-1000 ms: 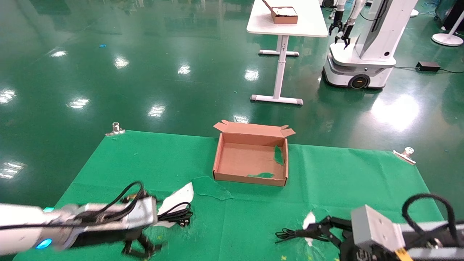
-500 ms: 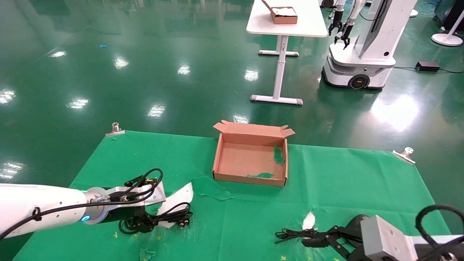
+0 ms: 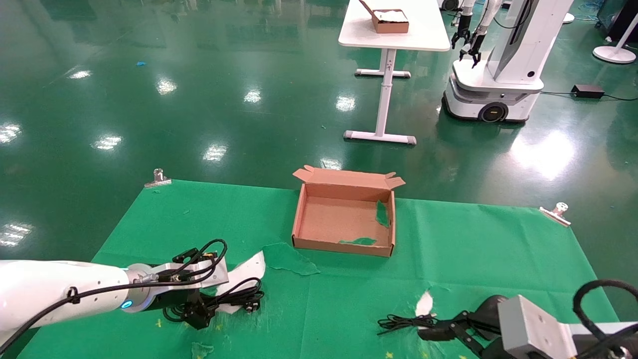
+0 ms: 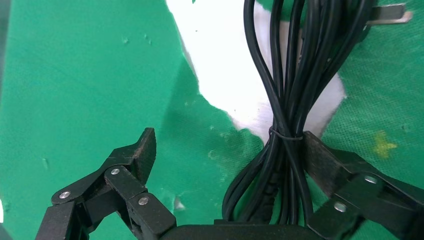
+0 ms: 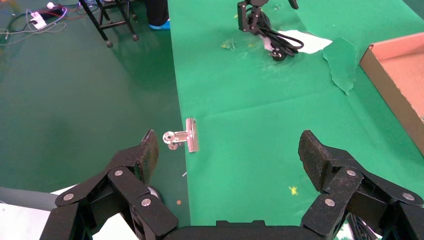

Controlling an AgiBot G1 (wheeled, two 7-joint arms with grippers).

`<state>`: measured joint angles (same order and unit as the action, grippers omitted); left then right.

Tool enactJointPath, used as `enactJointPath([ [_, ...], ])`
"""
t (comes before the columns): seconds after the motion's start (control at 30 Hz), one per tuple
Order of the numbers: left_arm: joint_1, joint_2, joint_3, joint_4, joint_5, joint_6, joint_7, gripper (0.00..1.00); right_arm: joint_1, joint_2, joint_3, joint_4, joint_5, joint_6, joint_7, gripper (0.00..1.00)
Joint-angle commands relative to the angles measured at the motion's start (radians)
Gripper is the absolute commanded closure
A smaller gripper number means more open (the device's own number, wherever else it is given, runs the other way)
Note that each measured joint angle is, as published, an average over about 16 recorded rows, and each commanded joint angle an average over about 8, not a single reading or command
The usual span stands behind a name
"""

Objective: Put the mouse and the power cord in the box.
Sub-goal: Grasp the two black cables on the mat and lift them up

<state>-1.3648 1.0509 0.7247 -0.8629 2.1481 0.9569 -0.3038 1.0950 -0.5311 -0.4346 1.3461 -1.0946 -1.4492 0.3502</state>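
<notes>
The power cord lies coiled and tied on the green cloth at the near left, partly on a white torn patch. My left gripper is open, down over it. In the left wrist view the power cord runs between the fingers of the left gripper, against one pad. The box, brown cardboard with green scraps inside, stands open at the table's middle. My right gripper is open at the near right, by a thin black wire. The mouse is hidden. The right gripper holds nothing.
Metal clips pin the cloth at the far corners; a third clip sits on the near edge. A torn cloth flap lies before the box. Beyond stand a white table and another robot.
My left arm swung forward and came down over the power cord, its fingers now either side of the bundle. My right gripper barely moved and stays by the thin wire.
</notes>
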Motion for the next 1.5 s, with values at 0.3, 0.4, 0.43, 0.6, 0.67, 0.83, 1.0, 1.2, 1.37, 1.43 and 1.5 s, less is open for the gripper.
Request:
enactJointPath([
  [0.3, -0.013, 0.014, -0.002, 0.050, -0.010, -0.015, 0.028, 0.00, 0.114, -0.058, -0.095, -0.001, -0.255, -0.015, 0.061, 0.00],
  [0.4, -0.014, 0.016, -0.003, 0.057, -0.013, -0.016, 0.034, 0.00, 0.217, -0.134, -0.169, -0.015, -0.450, -0.033, 0.098, 0.00],
  [0.43, -0.015, 0.016, -0.003, 0.058, -0.014, -0.016, 0.035, 0.00, 0.252, -0.166, -0.194, -0.025, -0.514, -0.039, 0.108, 0.00],
  [0.6, -0.017, 0.018, -0.003, 0.065, -0.017, -0.017, 0.042, 0.00, 0.378, -0.339, -0.303, -0.134, -0.771, -0.026, 0.110, 0.00],
  [0.67, -0.017, 0.018, -0.004, 0.067, -0.018, -0.018, 0.043, 0.00, 0.406, -0.404, -0.332, -0.204, -0.833, -0.003, 0.093, 0.00],
  [0.83, -0.019, 0.019, -0.004, 0.071, -0.019, -0.018, 0.047, 0.00, 0.447, -0.540, -0.371, -0.404, -0.905, 0.068, 0.032, 0.00],
  [1.0, -0.019, 0.020, -0.004, 0.073, -0.020, -0.019, 0.049, 0.00, 0.468, -0.634, -0.390, -0.588, -0.928, 0.124, -0.038, 0.00],
  [1.2, -0.020, 0.020, -0.004, 0.075, -0.021, -0.019, 0.050, 0.35, 0.489, -0.692, -0.395, -0.761, -0.932, 0.172, -0.100, 0.58],
  [1.37, -0.020, 0.020, -0.004, 0.076, -0.021, -0.019, 0.051, 0.96, 0.502, -0.715, -0.393, -0.841, -0.930, 0.190, -0.132, 1.00],
  [1.43, -0.020, 0.020, -0.005, 0.076, -0.021, -0.019, 0.051, 1.00, 0.505, -0.721, -0.393, -0.859, -0.931, 0.195, -0.137, 1.00],
  [1.5, -0.020, 0.020, -0.005, 0.076, -0.021, -0.019, 0.051, 1.00, 0.507, -0.725, -0.393, -0.870, -0.932, 0.198, -0.140, 1.00],
])
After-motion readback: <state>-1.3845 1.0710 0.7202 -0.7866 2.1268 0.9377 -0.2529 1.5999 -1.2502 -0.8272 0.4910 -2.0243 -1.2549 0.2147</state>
